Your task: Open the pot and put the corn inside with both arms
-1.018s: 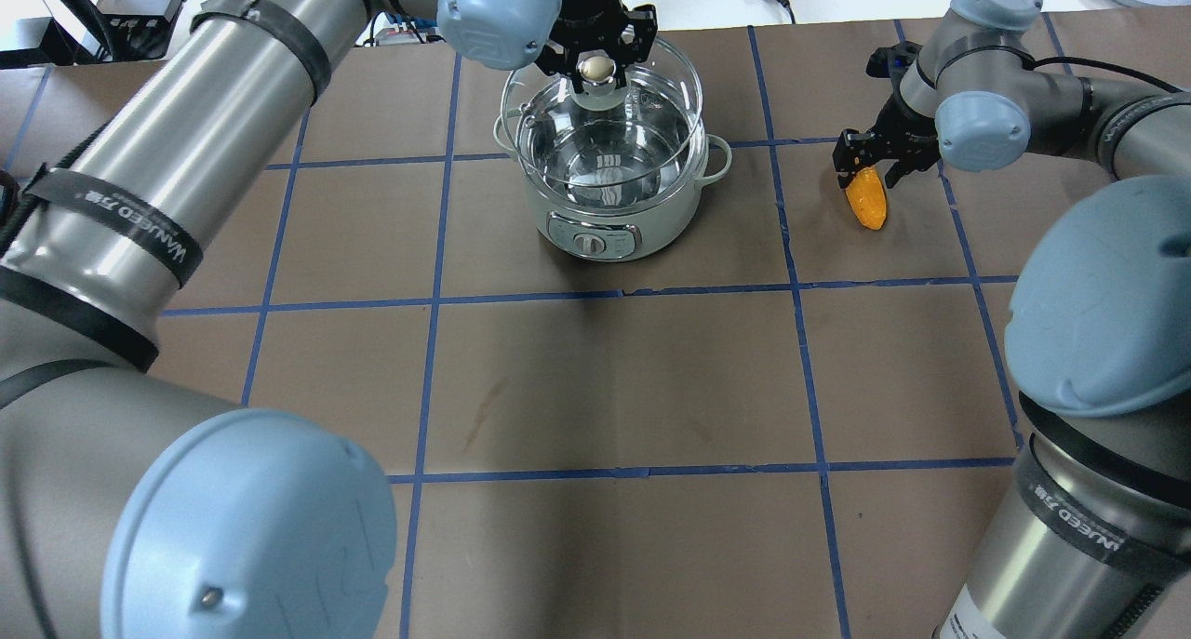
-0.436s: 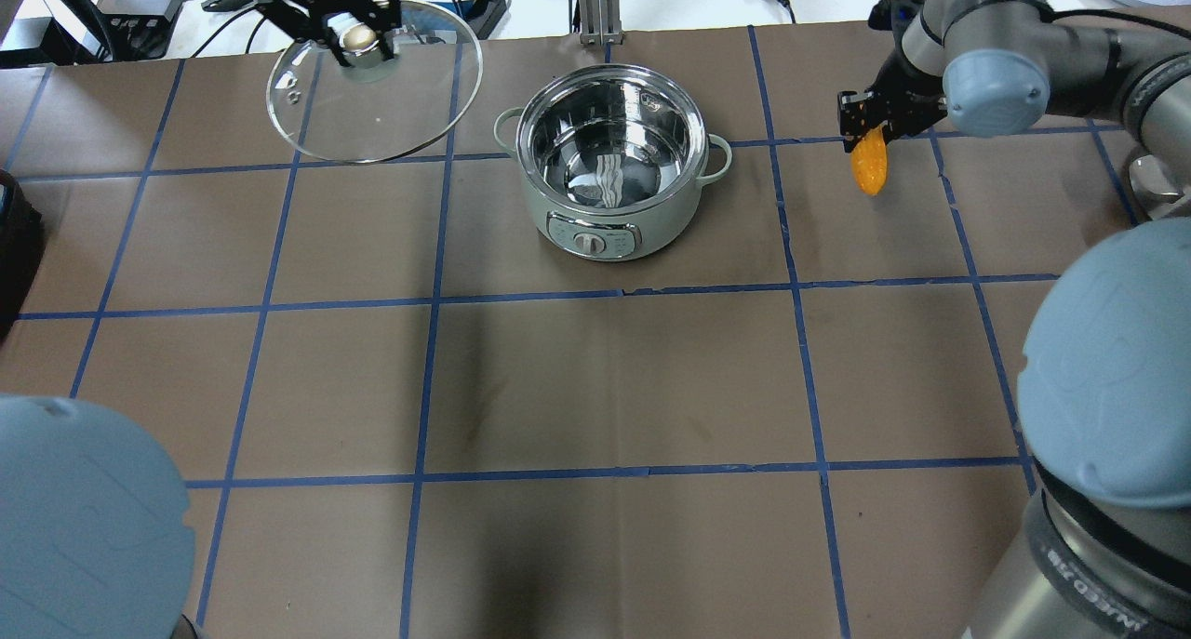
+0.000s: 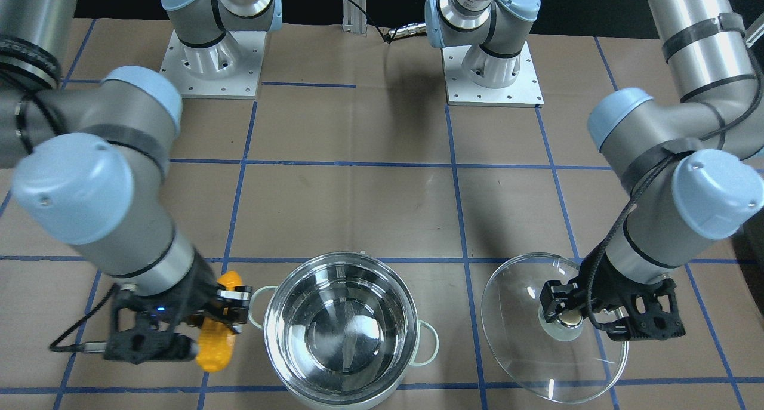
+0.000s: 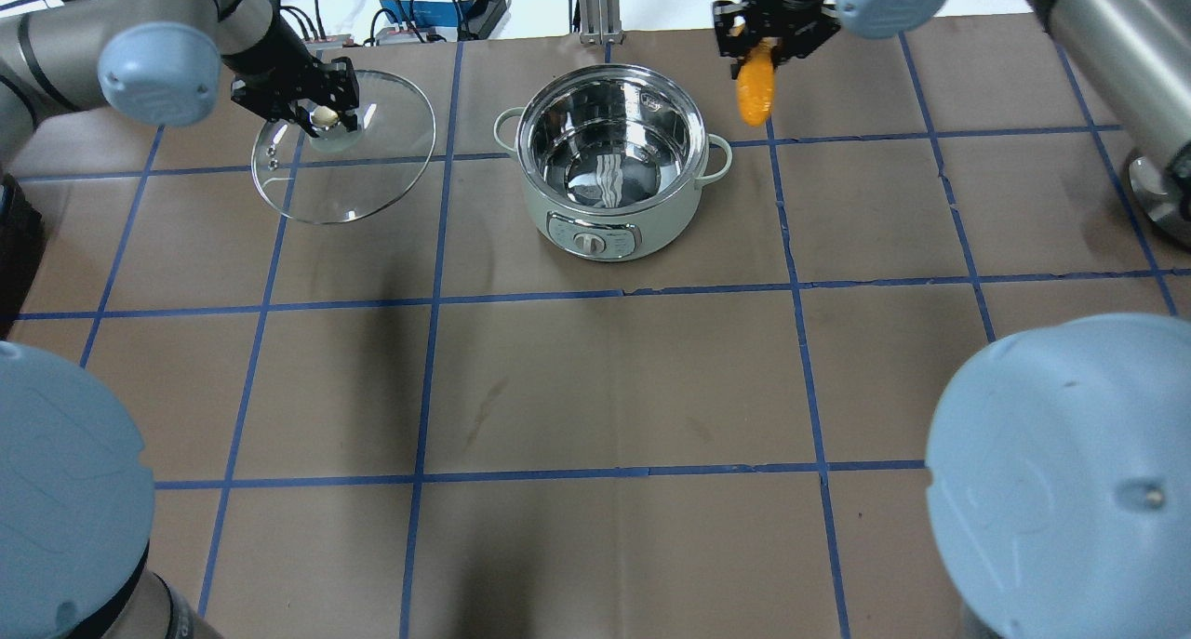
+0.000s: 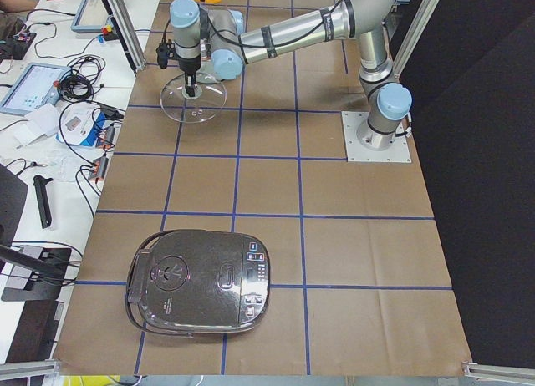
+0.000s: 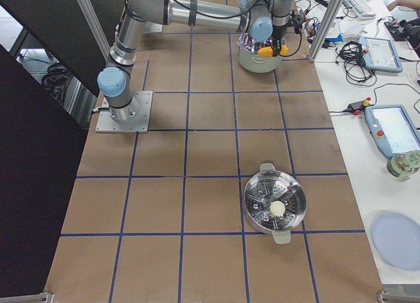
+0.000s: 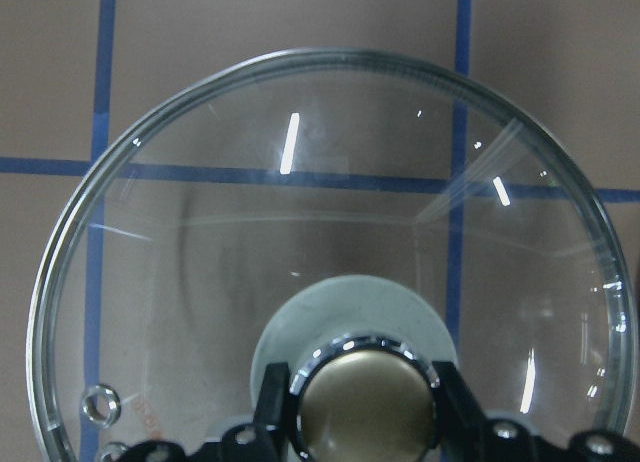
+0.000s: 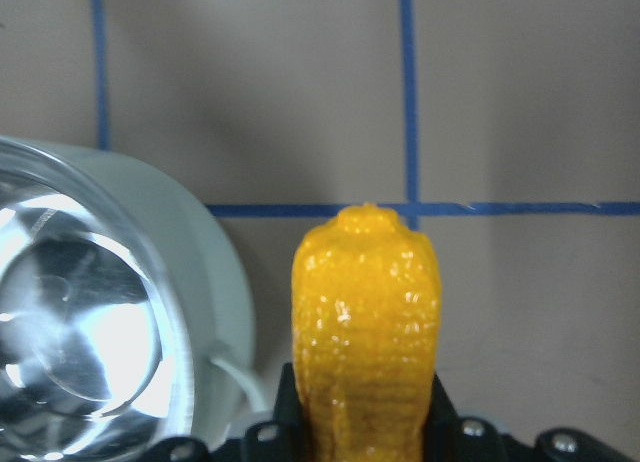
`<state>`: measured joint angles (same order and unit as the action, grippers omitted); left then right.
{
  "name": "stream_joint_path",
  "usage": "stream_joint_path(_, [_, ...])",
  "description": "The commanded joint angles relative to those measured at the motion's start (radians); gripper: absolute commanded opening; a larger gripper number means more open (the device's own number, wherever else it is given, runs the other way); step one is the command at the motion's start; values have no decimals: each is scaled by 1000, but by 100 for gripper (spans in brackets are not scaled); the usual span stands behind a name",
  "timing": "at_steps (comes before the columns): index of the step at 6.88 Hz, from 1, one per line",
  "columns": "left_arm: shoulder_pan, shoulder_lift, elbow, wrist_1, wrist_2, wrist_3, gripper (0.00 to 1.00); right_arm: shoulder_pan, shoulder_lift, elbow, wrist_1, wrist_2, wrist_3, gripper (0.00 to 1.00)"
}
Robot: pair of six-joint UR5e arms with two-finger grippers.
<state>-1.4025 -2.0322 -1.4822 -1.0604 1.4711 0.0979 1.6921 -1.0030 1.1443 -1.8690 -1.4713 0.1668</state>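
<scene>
pot (image 4: 651, 225) stands open on the brown mat (image 4: 605, 388) with its blue tape grid, at the far centre of the table; bare shiny steel inside; pale loop handle on each side, dial (image 4: 589, 242) on the wall facing the robot; right gripper (image 4: 761, 46) is closed narrow on the upper end of the corn (image 4: 755, 95), one finger on each side of the cob; corn hangs roughly upright with its free tip down, lifted off the mat, just beside the pot handle on the robot's right and outside the rim; right wrist view shows the cob between the fingers, with the pot wall and handle off to one side; left gripper (image 4: 323, 113) pinches the round knob (image 7: 362, 400) of the glass lid (image 4: 372, 179), fingers tight on either side of it; lid is knob-up, well apart from the pot on the robot's left, over a tape crossing; the lid is held well above the mat; both arms reach out to the far edge of the table; rice cooker (image 5: 201, 281) sits at the table end on the robot's left; steamer pan (image 6: 274, 208) with a perforated insert sits at the end on the robot's right, both well apart from the pot
</scene>
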Motion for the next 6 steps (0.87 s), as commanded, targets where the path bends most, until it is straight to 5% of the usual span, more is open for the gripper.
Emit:
stream_joint_path(1, [7,-35,-104,115,5,-3,22,158,137,-101,-27,-3,175,10])
stream_joint_path(2, [7,-55,-122,116,5,-13,23,164,170,-84,-59,-21,169,10])
stream_joint_path(3, [7,-62,-127,116,5,-32,33,169,194,-54,-118,-38,165,21])
stream_joint_path(4, [7,-68,-125,123,9,-27,61,167,205,-32,-165,-61,158,38])
stream_joint_path(5, [7,-69,-122,123,56,-26,81,167,204,-9,-163,-61,137,99])
stream_joint_path(6, [7,-69,-122,125,70,-24,90,166,193,14,-162,-61,129,100])
